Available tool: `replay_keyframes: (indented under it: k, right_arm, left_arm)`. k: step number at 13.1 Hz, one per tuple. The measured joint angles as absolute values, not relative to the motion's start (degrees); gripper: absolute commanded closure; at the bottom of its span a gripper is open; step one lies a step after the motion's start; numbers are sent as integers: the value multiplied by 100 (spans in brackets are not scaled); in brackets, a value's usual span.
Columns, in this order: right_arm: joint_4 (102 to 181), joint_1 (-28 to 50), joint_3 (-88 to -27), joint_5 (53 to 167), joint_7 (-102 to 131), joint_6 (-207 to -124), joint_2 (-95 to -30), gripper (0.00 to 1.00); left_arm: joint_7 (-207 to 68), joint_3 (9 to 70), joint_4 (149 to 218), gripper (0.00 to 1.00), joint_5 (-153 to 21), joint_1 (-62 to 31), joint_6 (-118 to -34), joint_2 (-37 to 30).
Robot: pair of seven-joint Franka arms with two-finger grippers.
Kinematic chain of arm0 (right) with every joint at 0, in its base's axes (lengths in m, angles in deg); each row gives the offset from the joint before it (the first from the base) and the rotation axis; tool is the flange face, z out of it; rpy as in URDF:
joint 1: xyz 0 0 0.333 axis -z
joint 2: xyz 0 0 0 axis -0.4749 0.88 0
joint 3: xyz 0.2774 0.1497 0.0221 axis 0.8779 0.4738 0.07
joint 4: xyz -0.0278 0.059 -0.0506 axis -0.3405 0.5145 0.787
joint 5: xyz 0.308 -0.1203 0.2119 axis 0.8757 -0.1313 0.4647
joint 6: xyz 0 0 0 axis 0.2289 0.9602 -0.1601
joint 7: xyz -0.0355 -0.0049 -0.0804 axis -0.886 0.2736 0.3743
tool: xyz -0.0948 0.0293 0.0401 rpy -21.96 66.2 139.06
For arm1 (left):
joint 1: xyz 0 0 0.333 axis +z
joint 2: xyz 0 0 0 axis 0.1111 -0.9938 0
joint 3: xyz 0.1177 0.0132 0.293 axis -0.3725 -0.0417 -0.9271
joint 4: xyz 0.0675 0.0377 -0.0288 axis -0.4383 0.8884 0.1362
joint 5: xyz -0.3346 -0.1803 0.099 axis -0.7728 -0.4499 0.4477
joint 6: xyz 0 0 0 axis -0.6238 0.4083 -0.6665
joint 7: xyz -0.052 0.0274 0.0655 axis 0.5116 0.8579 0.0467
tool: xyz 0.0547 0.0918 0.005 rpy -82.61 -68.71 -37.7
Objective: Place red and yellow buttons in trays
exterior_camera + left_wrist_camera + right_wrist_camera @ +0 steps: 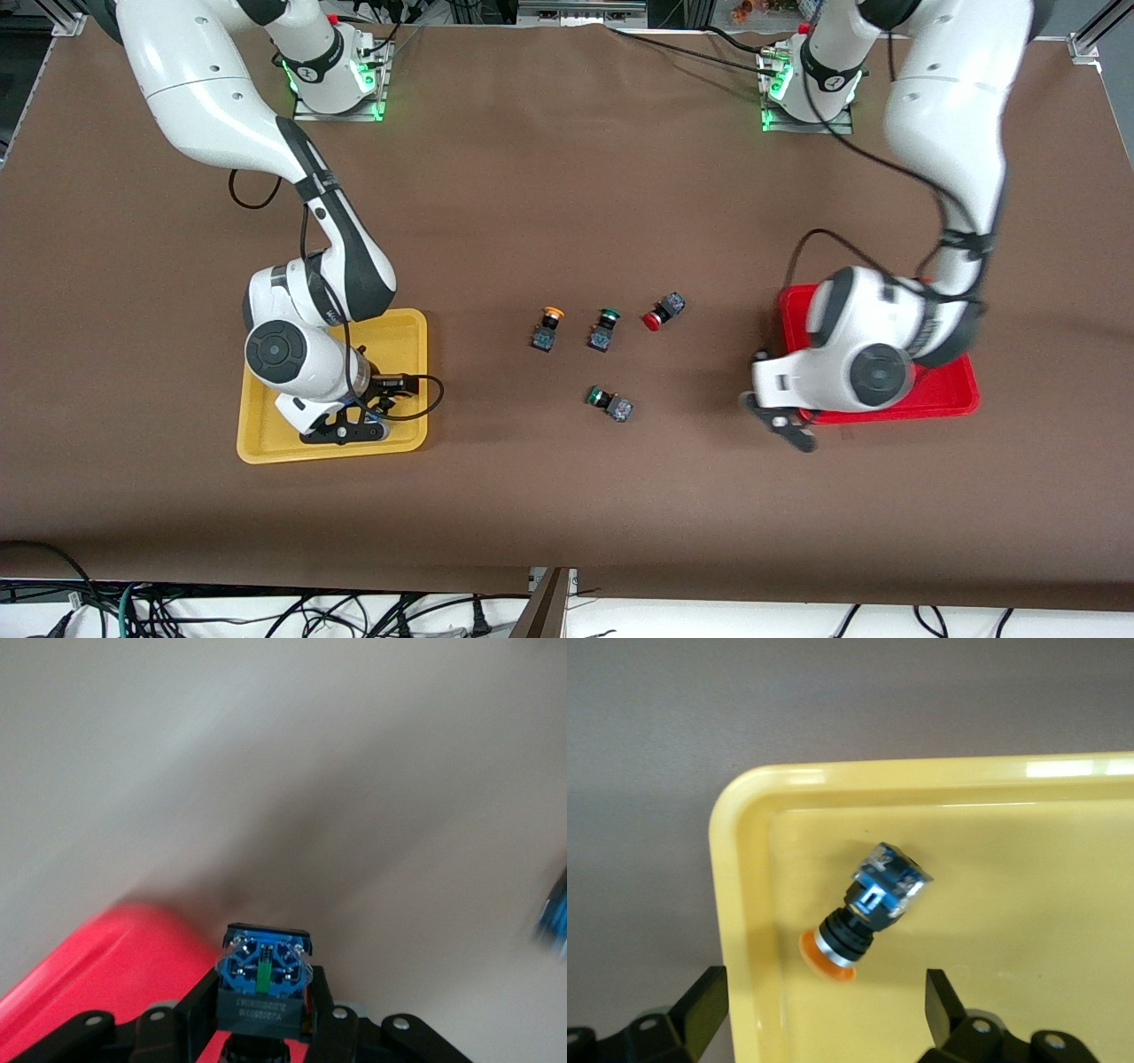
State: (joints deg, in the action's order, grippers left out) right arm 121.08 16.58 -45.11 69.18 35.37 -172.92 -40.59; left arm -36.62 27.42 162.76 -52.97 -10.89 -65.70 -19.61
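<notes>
Brown table covering spans the workspace. Right gripper is over the yellow tray, fingers spread, with a yellow-capped button lying in the tray. Mid-table: one yellow button, two green buttons, one red button. Left gripper, at the red tray edge, clamps a button.
</notes>
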Motion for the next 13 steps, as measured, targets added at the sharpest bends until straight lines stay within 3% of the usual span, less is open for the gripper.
replay_keyframes:
  k: [1, 2, 4, 5, 6, 7, 13]
  right_arm:
    - [12097, 1609, -4479, 6927, 3706, -17280, -4074, 1]
    - [12087, 1510, -4443, 6933, 3976, -17262, -4087, 1]
    - [12052, 1147, -4397, 6957, 4755, -17264, -4097, 1]
    - [12037, 888, -4389, 6964, 5232, -17277, -4097, 1]
    - [12025, 611, -4386, 6966, 5737, -17329, -4094, 1]
    - [12019, 335, -4386, 6966, 6233, -17430, -4079, 1]
    - [12025, -526, -4407, 6966, 7695, -18214, -3600, 2]
  left_arm:
    - [-3440, 2723, 16282, 93, -5236, -840, -6364, -1876]
    - [-3296, 2713, 16299, 71, -5209, -630, -6284, -1856]
    - [-3154, 2707, 16414, 72, -5134, -304, -6262, -1924]
    - [-3107, 2708, 16513, 68, -5130, -208, -6263, -1993]
    - [-3102, 2710, 16629, 49, -5130, -176, -6273, -2069]
    - [-3102, 2725, 16739, 0, -5130, -184, -6301, -2137]
    - [-3177, 2870, 16814, 0, -5389, -235, -6201, -2050]
